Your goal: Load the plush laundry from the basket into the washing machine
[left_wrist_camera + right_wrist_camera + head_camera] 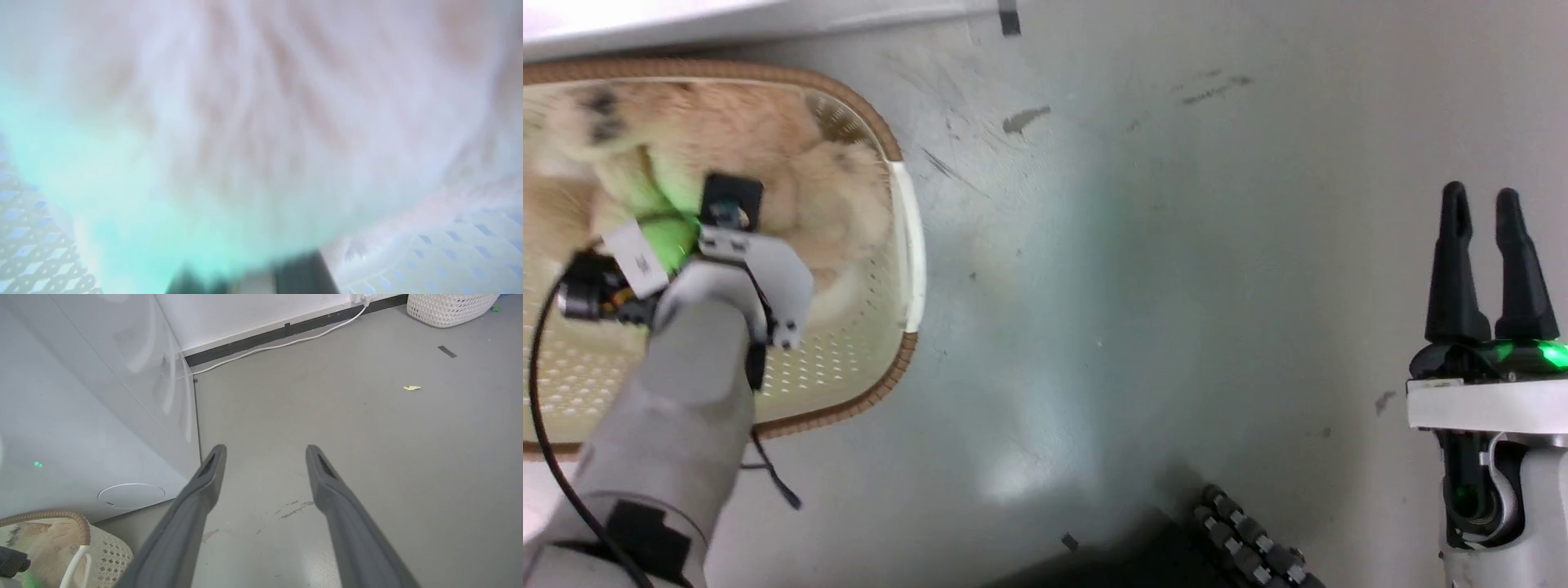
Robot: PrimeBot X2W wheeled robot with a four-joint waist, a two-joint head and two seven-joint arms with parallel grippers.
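Note:
The plush laundry (792,163), a shaggy cream-beige toy, lies in the basket (913,245) at the left of the head view. My left gripper (686,220) reaches down into the basket, its fingers buried in the fur, which glows green around them. In the left wrist view blurred fur (261,102) presses against the lens, with the perforated basket wall (470,253) at the lower right. The washing machine shows as a white front panel (81,416) just behind the basket (77,522); its porthole is out of view. My right gripper (1482,204) (265,451) hangs open and empty over bare floor.
Grey floor stretches between the basket and my right arm. My dark base (1241,539) sits at the bottom of the head view. A second white woven basket (449,308) stands far off by the wall. A white cable (286,343) runs along the baseboard.

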